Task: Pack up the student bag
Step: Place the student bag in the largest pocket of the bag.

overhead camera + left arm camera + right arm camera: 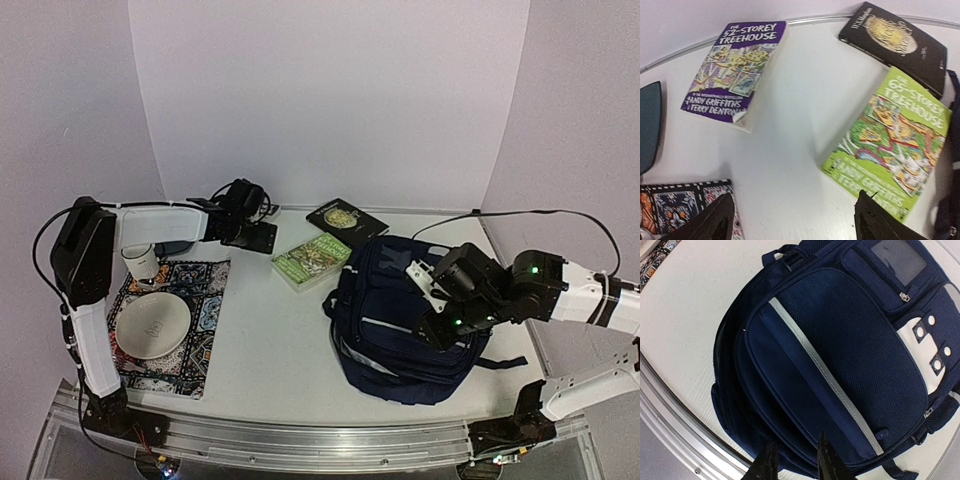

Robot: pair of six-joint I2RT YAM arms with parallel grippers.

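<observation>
From above, the student bag [400,335] lies flat on the right half of the bench [275,340], front pocket up. The right end effector [440,300] hangs over it. From this view I cannot tell how its fingers stand. A green book [312,260] lies just left of the bag's far corner, and a black book [346,220] lies beyond it near the back wall. On the left a patterned mat [190,335] carries a pale plate [152,325], with a white cup [140,262] at its far edge. The left end effector [248,228] is above the far left part of the bench.

In the left wrist view, the left end effector [795,195] has its fingers spread wide with only bare bench [790,130] between them. A purple book [735,70], titled "The 52-Storey Treehouse", lies far left. The green "65-Storey Treehouse" [890,145] lies to the right, and the black book [895,42] is beyond that. A dark-teal pouch [649,125] shows at the left edge, a corner of the mat [670,205] at the bottom left, and a sliver of the bag [951,150] at the right edge.

In the right wrist view, the bag [840,355] fills the picture, showing a mesh panel, a pale stripe and white buckle patches. The right end effector [796,440] has its fingers a little apart above the bag's edge, pinching nothing. White bench [685,325] and a metal rail [670,420] lie beside the bag.
</observation>
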